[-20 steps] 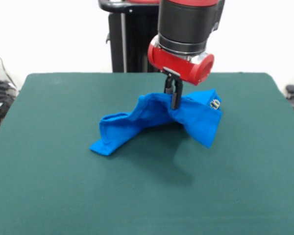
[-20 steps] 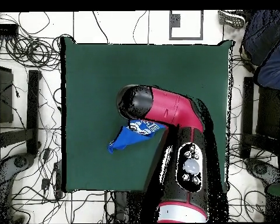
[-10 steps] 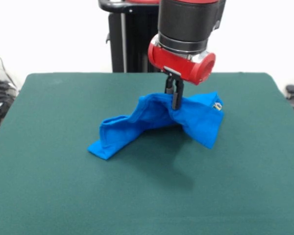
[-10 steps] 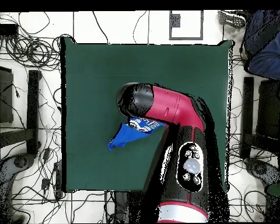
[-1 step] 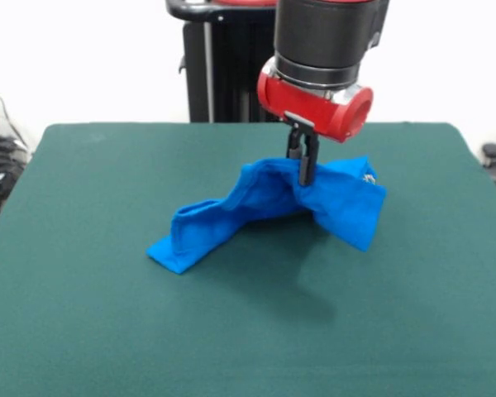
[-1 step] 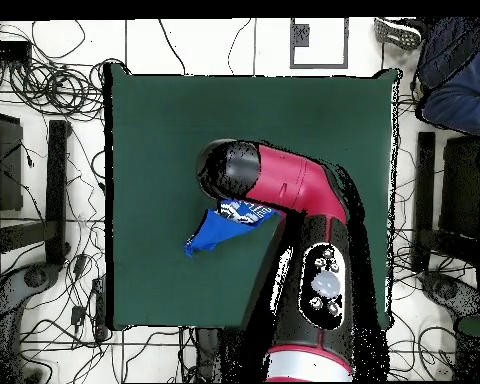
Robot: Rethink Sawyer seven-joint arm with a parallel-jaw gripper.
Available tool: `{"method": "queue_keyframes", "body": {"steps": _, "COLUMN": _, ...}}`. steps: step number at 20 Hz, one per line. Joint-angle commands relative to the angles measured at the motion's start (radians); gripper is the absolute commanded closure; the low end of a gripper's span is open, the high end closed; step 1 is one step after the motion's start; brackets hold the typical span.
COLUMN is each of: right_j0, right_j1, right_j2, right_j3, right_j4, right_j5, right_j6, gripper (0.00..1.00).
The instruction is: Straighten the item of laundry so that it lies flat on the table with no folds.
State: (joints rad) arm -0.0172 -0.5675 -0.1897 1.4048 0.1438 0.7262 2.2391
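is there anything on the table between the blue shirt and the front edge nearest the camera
No. In the front view, the green table between the blue shirt and that edge shows only bare felt and the shirt's shadow.

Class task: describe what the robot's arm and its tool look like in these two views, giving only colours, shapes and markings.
In the front view the arm ends in a thick black cylinder with a silvery ring, then a glossy red drum-shaped collar. Below it hangs the tool, small, black and narrow. In the overhead view the arm is a red tube with a rounded black end, and a black section carries pale round buttons.
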Motion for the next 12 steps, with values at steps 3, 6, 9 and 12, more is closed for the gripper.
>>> {"method": "queue_keyframes", "body": {"steps": 3, "right_j0": 0.056, "right_j1": 0.068, "right_j2": 0.033, "right_j3": -0.053, "right_j4": 0.021, "right_j5": 0.082, "right_j6": 0.195, "gripper": 1.0}}
{"method": "queue_keyframes", "body": {"steps": 6, "right_j0": 0.062, "right_j1": 0.073, "right_j2": 0.031, "right_j3": -0.058, "right_j4": 0.023, "right_j5": 0.084, "right_j6": 0.199, "gripper": 1.0}}
{"method": "queue_keyframes", "body": {"steps": 9, "right_j0": 0.07, "right_j1": 0.077, "right_j2": 0.03, "right_j3": -0.063, "right_j4": 0.03, "right_j5": 0.085, "right_j6": 0.211, "gripper": 1.0}}
{"method": "queue_keyframes", "body": {"steps": 12, "right_j0": 0.075, "right_j1": 0.083, "right_j2": 0.029, "right_j3": -0.072, "right_j4": 0.034, "right_j5": 0.086, "right_j6": 0.219, "gripper": 1.0}}
